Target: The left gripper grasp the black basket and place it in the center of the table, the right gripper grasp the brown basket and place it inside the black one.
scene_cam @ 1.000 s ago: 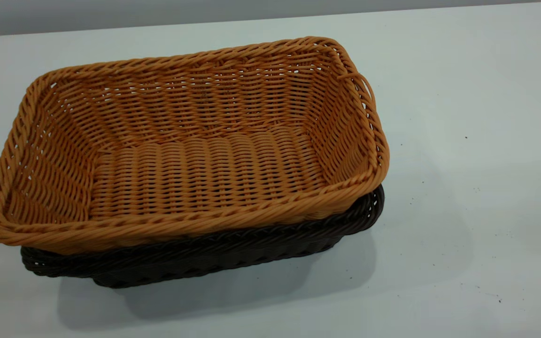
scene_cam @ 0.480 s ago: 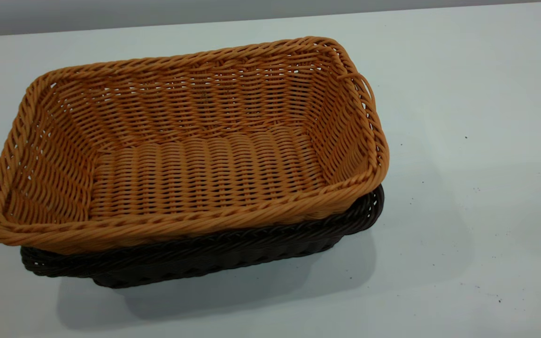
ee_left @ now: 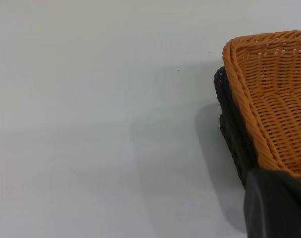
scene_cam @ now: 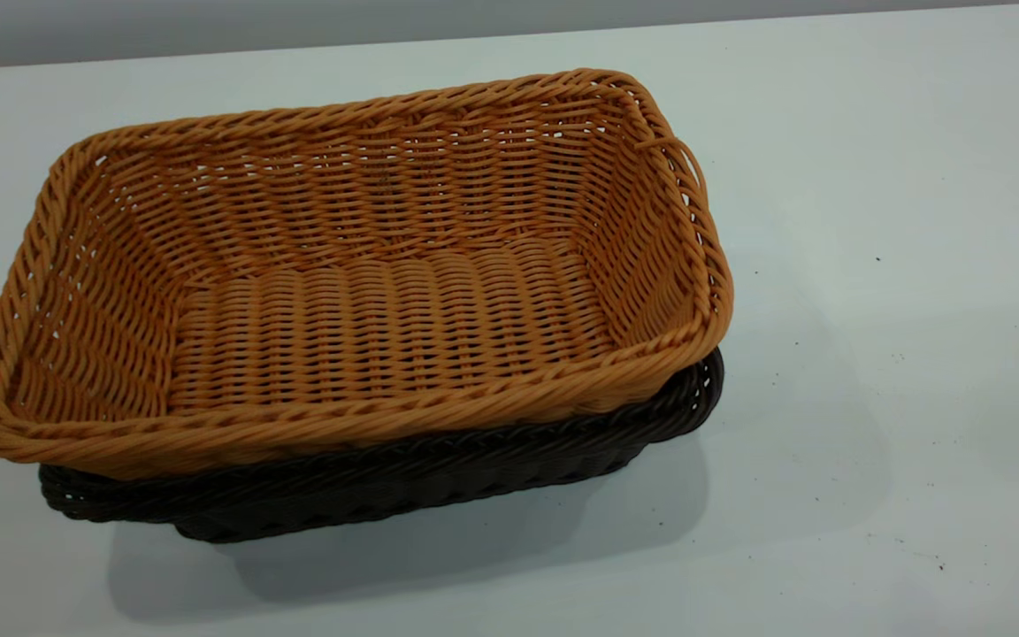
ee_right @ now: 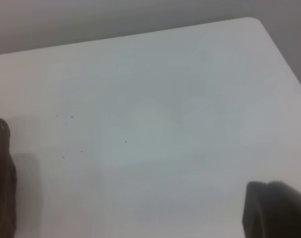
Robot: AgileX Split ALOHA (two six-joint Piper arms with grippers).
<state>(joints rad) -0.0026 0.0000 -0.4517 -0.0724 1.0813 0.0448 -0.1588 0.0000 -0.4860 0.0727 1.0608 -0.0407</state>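
I see the brown basket (scene_cam: 359, 292) nested inside the black basket (scene_cam: 403, 482), mid-table (scene_cam: 872, 177). Both placing steps look done. Only one finger of each hand shows, so I cannot tell their state; next I'd simply park both arms.
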